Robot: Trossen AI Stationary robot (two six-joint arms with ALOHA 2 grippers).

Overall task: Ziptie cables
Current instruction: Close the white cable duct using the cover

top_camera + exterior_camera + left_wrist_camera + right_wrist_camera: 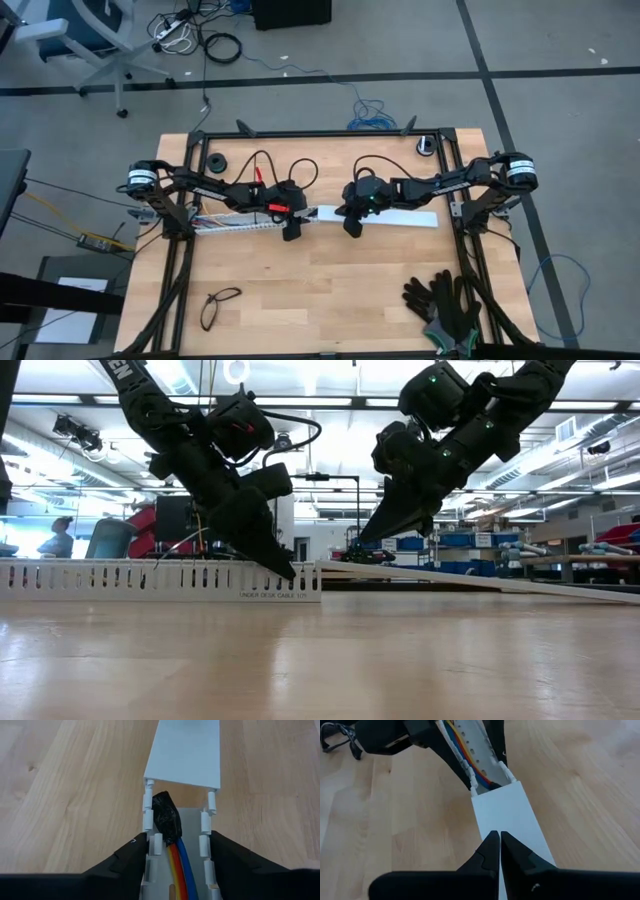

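A white slotted rail [240, 222] lies on the table at the left, and the cables [178, 867] run inside it: orange, yellow, red and blue wires ending in a black-taped tip [167, 817]. A flat white cover [400, 216] stretches rightward from the rail's end, its near-rail end [330, 566] raised onto the rail top and its other end on the table. My left gripper [177, 845] straddles the rail's right end. My right gripper [499, 834] is shut over the cover, close to that raised end. My left gripper has one finger [131, 857] outside each slotted wall [148, 827] at the rail's right end, slanting down from the table's left, along the rail. The rail stays on the table, the cables lying between the walls. My right gripper holds its shut fingertips [352, 556] a little above the cover's top face [507, 815] near the raised end, slanting down from the table's right. The cover slopes, that end up on the rail.
Black gloves [445, 305] lie at the near right corner and a pair of glasses [220, 305] at the near left. A black round part [215, 163] and a small roll [427, 145] sit at the far edge. Bare wood lies near the front.
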